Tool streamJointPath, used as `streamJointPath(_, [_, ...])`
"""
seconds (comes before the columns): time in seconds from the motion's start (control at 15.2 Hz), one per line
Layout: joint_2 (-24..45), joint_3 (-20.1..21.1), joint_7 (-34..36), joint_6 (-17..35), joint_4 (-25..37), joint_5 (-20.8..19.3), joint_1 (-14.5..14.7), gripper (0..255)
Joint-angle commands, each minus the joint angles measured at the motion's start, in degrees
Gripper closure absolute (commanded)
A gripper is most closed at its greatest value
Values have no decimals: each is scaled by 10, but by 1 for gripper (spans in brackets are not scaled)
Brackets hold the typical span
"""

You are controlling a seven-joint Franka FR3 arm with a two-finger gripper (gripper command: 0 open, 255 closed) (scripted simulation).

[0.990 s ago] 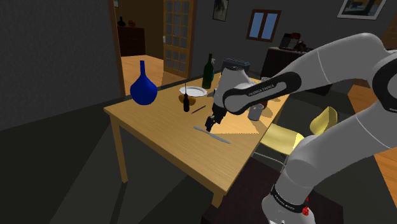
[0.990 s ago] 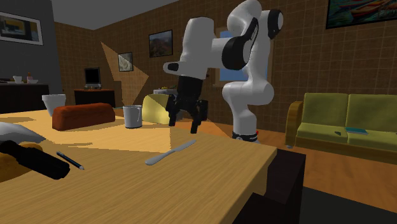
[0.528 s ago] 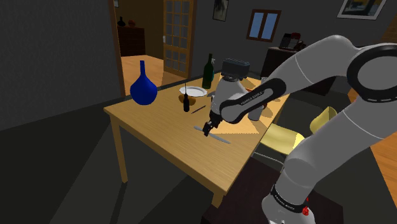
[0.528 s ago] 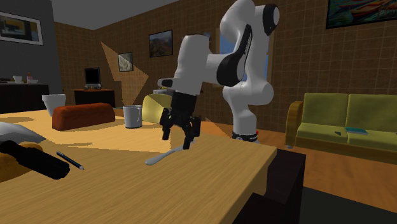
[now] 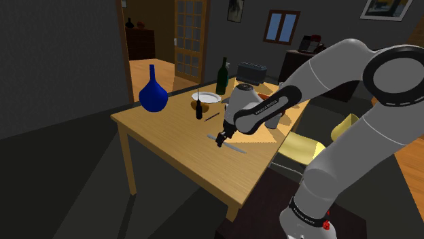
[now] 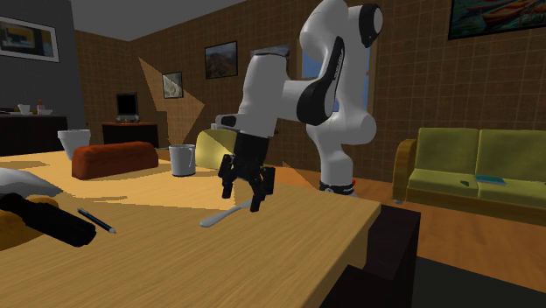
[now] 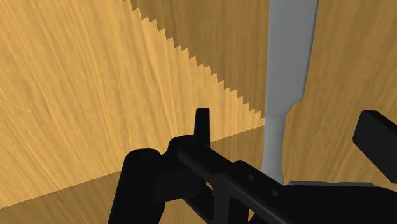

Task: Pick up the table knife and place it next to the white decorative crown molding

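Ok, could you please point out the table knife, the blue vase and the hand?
table knife [image 7: 291, 57], wrist view, on its wide grey part.
blue vase [image 5: 153, 97], shoulder view, on its round belly.
hand [image 6: 240, 199], second exterior view, midway between its fingertips.

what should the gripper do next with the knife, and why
Probably shut the fingers. The open gripper hangs low over the wooden table with the grey knife lying between its fingers, not yet touched, so closing should clasp it.

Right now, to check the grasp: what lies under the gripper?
The knife lies flat on the table between the open fingers, untouched. The gripper hides part of it.
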Motion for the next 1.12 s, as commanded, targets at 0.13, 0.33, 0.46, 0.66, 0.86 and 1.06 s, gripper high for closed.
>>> streamJointPath(0.13, [0,0,0,0,0,0,0,255])
streamJointPath(0.33, [0,0,0,-2,2,0,0,255])
streamJointPath(0.46, [0,0,-1,-1,1,0,0,255])
streamJointPath(0.66, [0,0,0,0,0,0,0,255])
streamJointPath(0.86, [-21,-3,-8,-29,8,9,4,255])
streamJointPath(1.06, [-40,-6,-15,-57,18,16,8,255])
